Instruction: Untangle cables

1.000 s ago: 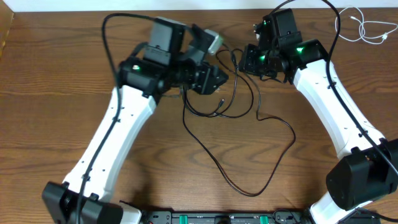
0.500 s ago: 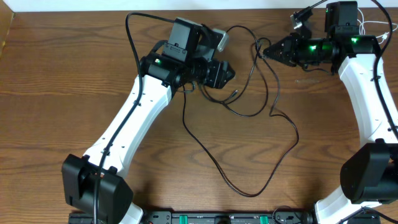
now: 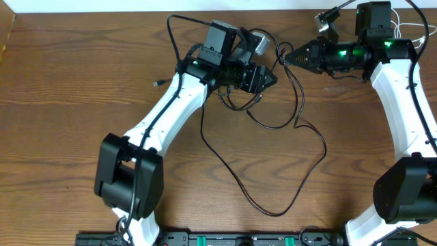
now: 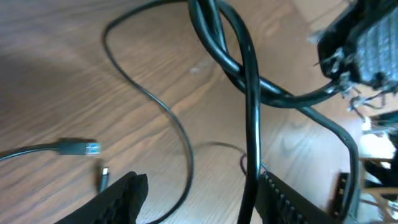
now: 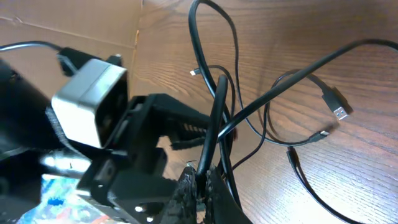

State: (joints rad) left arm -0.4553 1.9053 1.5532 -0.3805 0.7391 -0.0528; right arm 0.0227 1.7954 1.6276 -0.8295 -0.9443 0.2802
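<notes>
Nearest the robot's bases, on the brown wood-grain counter (image 3: 61,150), the thin black cables (image 3: 273,212) sag into one wide loop that lies flat between the two white arms. From that loop the strands climb toward the middle of the counter. There they draw together into a cluster of crossings just beyond the wrist of the left arm (image 3: 164,116).

Over that cluster the left jaws stand partly open. In the left wrist view their two black ribbed fingers (image 4: 124,199) sit well apart. One black strand runs up between them, close beside the finger on the view's right side. Whether it touches that finger cannot be told, and nothing is pinched. Above the fingers two strands twist round each other, and two small plug ends (image 4: 78,147) lie loose on the wood off to the left.

A little farther back and to the right, the right jaws point across at the left jaws, the tips near each other but apart. The right jaws are closed tight. The right wrist view shows a black strand rising straight out of the pinched fingertips (image 5: 186,190), so they have hold of one black cable. Past it, a flat metal plug (image 5: 336,107) rests on the wood at the end of another strand.

Farthest back, at the counter's far right corner behind the right arm (image 3: 403,102), a thin white cable (image 3: 422,29) lies well apart from the black tangle. The arm hides most of it.
</notes>
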